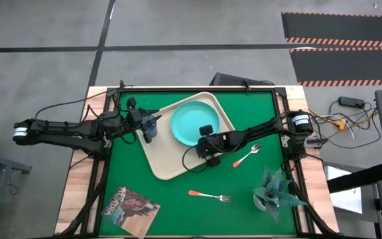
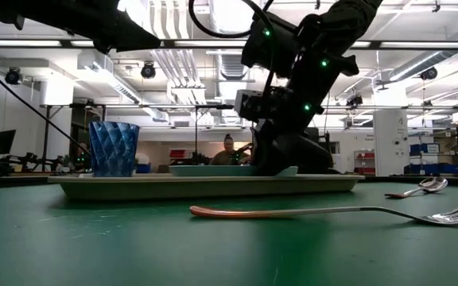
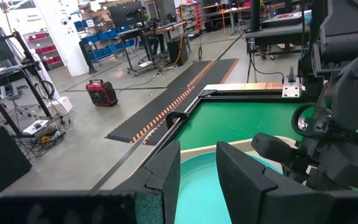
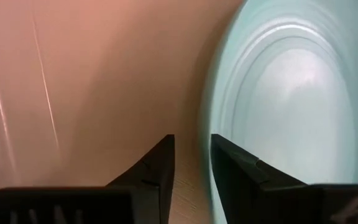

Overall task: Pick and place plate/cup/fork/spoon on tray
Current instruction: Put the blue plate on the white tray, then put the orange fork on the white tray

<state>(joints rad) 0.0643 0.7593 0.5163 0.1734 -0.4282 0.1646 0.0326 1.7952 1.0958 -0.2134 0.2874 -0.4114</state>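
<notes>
Tray (image 1: 168, 166) holds plate (image 1: 192, 123) and cup (image 1: 150, 127); right hand (image 1: 206, 138) parted at plate rim, left hand (image 1: 146, 123) part-open over cup.

turquoise plate (image 1: 192, 121), beige tray (image 1: 171, 162), green mat (image 1: 178, 206)

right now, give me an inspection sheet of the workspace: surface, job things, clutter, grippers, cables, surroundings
surface: green mat on a wooden table.
job's things: plate and cup are on the tray; spoon and fork lie on the mat, off the tray.
clutter: magazine at the mat's near left corner, potted plant near the right edge.
grippers: right gripper low at the plate's rim, fingers slightly apart, holding nothing; left gripper at the cup, over the tray's left edge.
cables: a loop at the right arm's wrist over the tray; loose cables on the floor at right.
surroundings: striped floor mats, workshop shelving, a person far behind.
</notes>
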